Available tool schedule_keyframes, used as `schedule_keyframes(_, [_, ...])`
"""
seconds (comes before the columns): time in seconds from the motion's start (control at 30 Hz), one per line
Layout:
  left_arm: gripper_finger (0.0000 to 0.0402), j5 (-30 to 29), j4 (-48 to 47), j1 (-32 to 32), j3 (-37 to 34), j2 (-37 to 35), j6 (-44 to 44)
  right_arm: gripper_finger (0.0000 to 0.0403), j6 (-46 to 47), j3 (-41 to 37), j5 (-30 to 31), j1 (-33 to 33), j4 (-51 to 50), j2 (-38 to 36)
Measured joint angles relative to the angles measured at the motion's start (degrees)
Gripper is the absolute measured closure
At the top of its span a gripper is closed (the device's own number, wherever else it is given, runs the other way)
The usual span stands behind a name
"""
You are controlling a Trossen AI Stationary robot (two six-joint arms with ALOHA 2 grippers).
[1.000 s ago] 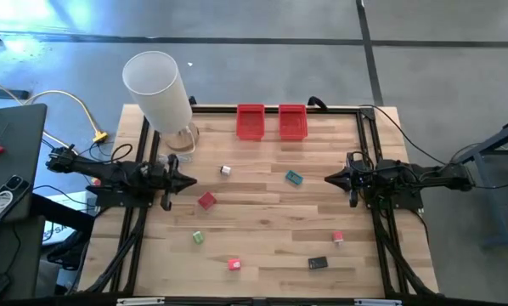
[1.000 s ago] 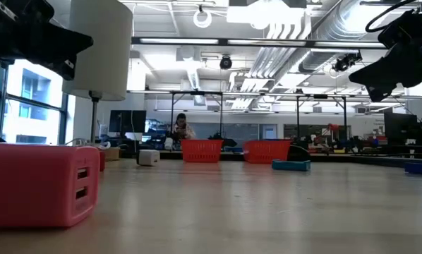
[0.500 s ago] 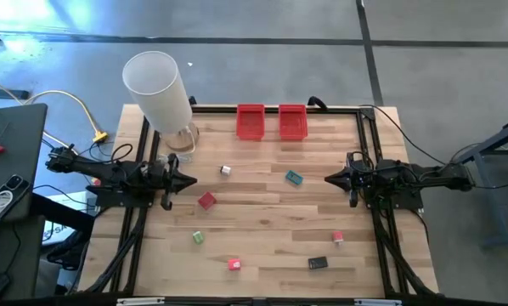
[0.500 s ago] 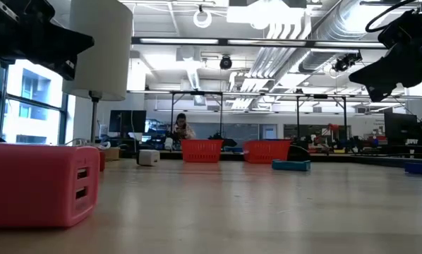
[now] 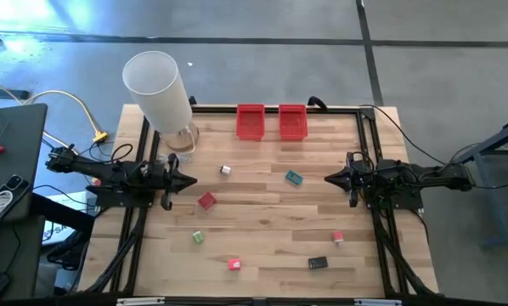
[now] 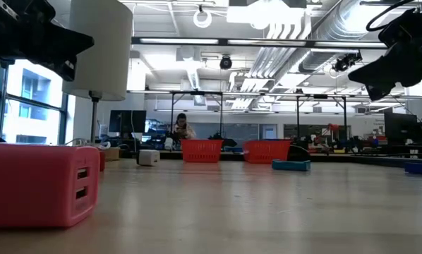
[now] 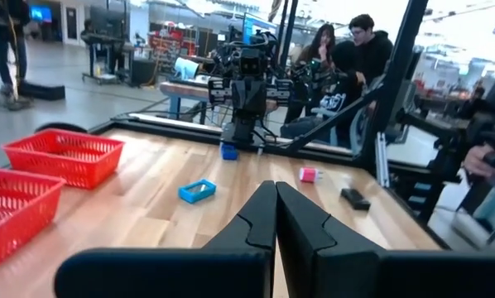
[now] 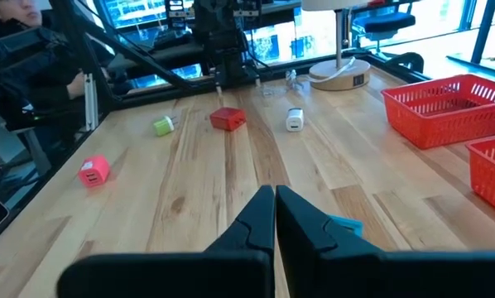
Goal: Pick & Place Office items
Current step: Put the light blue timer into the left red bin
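Small office items lie scattered on the wooden table: a white piece (image 5: 225, 170), a teal one (image 5: 294, 177), a red one (image 5: 206, 201), a green one (image 5: 199, 238), a red-pink one (image 5: 234, 264), a black one (image 5: 318, 263) and a pink one (image 5: 337, 238). My left gripper (image 5: 194, 180) hovers shut at the table's left side, above and left of the red piece. My right gripper (image 5: 327, 179) hovers shut at the right side, right of the teal piece (image 8: 343, 224). In both wrist views the fingers (image 7: 275, 207) (image 8: 275, 211) meet with nothing between them.
Two red bins (image 5: 251, 121) (image 5: 292, 121) stand side by side at the table's far edge. A tall white cylinder (image 5: 158, 89) on a round base stands at the far left corner. Black frame rails run along the table's sides. People sit beyond the table.
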Motion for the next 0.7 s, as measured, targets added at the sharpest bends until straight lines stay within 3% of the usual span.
schedule_keyframes(0.17, [0.0401,0.02,0.00,0.00,0.00,0.00,-0.66,0.0401,-1.17,0.00,0.18,0.00,1.20,0.02])
schedule_keyframes(0.4, [0.0401,0.00,0.00,0.00,0.00,0.00,6.35,0.0401,-6.83,0.00,1.45,0.00,6.58,0.02])
schedule_keyframes(0.7, [0.0401,0.01,0.00,0.00,0.00,0.00,8.09,0.0401,-15.63,1.15,6.66,0.00,18.52,0.03])
